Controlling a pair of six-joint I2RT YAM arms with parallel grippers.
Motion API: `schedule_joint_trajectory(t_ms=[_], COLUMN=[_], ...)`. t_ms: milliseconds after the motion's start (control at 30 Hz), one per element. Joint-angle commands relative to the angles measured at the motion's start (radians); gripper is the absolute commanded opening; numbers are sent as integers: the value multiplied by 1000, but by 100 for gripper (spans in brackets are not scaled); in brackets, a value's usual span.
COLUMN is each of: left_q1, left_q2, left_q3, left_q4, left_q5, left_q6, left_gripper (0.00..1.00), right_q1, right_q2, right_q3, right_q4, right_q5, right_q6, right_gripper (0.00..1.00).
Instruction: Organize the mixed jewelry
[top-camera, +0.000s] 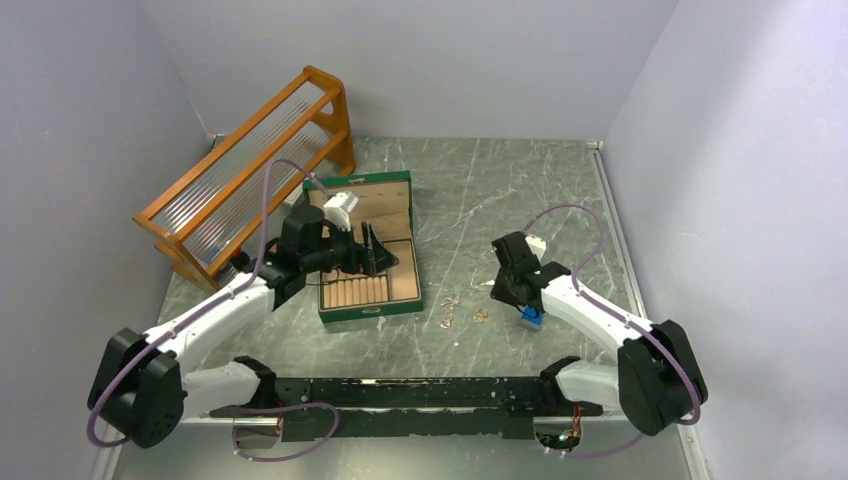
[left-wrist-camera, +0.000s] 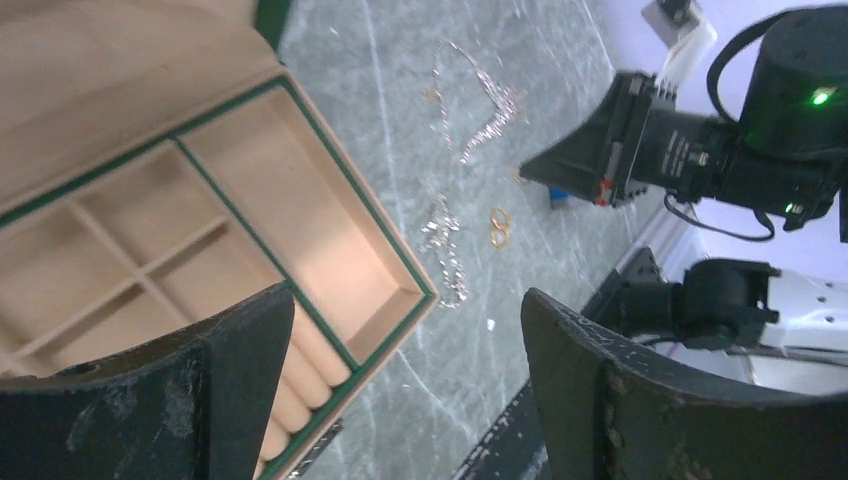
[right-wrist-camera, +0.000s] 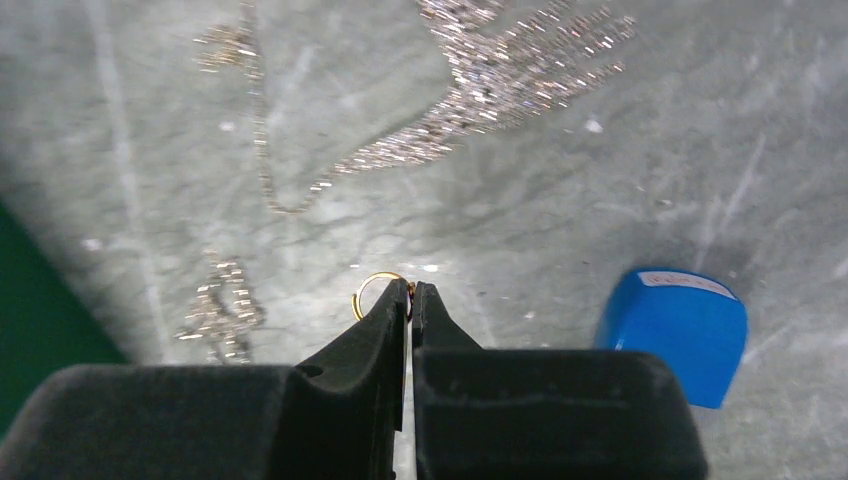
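**Pick-up step.** The right jaws are closed on a gold ring (right-wrist-camera: 372, 288), pinched at their very tips, low over the surface (right-wrist-camera: 620, 180) to the right of the box (top-camera: 400, 305). The other jewelry (top-camera: 447, 312), mostly chains (right-wrist-camera: 480, 90), lies between box and ring. The left jaws stand wide open and empty above the box. Next move, as judged: lift the ring clear of the chains and carry it to a box compartment.
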Motion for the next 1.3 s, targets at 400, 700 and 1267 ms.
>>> schedule_joint_trajectory(t_ms=[400,700,1267], left_q1=[-228,-241,-247], left_q2=[276,337,387], left_q3=[114,76,60], left_q4=[278,404,460], left_q5=[-24,-63,-86], left_q6=[-381,-524,-533], left_gripper=[80,53,13], right_q1=[159,184,186], right_q2=[-131,-126,-107], right_q3=[11,14,8], right_q4=[471,567,595], right_q5=[-183,-237,-278], right_q6=[-8,30,34], right_gripper=[4,4,4])
